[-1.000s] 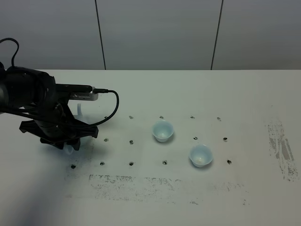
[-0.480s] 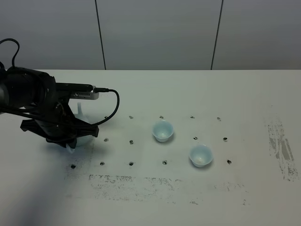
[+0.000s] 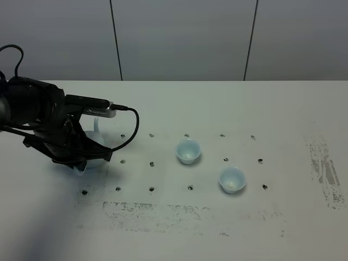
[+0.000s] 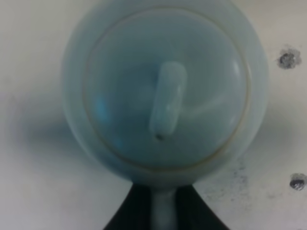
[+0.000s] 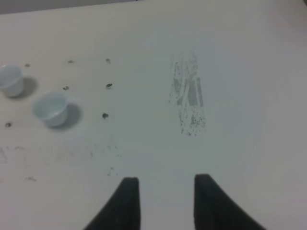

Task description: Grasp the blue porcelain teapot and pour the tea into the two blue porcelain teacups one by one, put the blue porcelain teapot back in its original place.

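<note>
The blue porcelain teapot is at the table's left, mostly under my left arm, with its thin spout sticking up behind. In the left wrist view the teapot fills the frame, lid on, knob in the middle. My left gripper is shut on the teapot's loop handle, with a dark finger on each side. The two blue porcelain teacups stand upright mid-table, apart from the teapot. My right gripper is open and empty over bare table, with the cups far off.
The white table has rows of small dark screw holes around the cups, and grey scuff marks at the front and at the right. A black cable loops from the left arm. A grey wall stands behind.
My left arm has shifted slightly to the right with the teapot in its grip; the spout now shows further right. The cups have not moved.
</note>
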Tool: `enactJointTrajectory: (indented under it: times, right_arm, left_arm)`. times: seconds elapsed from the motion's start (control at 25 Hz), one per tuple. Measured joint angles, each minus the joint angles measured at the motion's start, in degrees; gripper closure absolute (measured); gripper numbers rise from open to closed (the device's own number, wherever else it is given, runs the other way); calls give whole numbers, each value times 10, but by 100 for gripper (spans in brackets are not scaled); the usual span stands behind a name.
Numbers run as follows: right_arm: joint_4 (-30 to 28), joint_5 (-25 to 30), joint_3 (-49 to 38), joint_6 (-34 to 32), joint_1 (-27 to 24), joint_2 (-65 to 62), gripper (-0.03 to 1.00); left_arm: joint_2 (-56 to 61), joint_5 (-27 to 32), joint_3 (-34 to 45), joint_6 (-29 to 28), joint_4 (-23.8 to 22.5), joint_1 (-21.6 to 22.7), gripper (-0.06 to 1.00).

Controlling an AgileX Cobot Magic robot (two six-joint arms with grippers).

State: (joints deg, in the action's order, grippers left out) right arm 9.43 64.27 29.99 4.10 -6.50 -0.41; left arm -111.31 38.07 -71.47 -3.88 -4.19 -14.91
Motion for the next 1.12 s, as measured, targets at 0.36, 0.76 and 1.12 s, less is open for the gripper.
enactJointTrajectory:
  times: [0.36, 0.76, 1.12]
  right_arm:
    - [-3, 0, 0, 0, 0, 0, 68]
    - [-3, 0, 0, 0, 0, 0, 68]
    - [-12, 0, 0, 0, 0, 0, 68]
  left_arm:
    - [23, -6, 0, 2, -16, 0, 83]
    - [25, -33, 0, 15, -41, -12, 83]
    - [46, -103, 1, 17, -56, -41, 83]
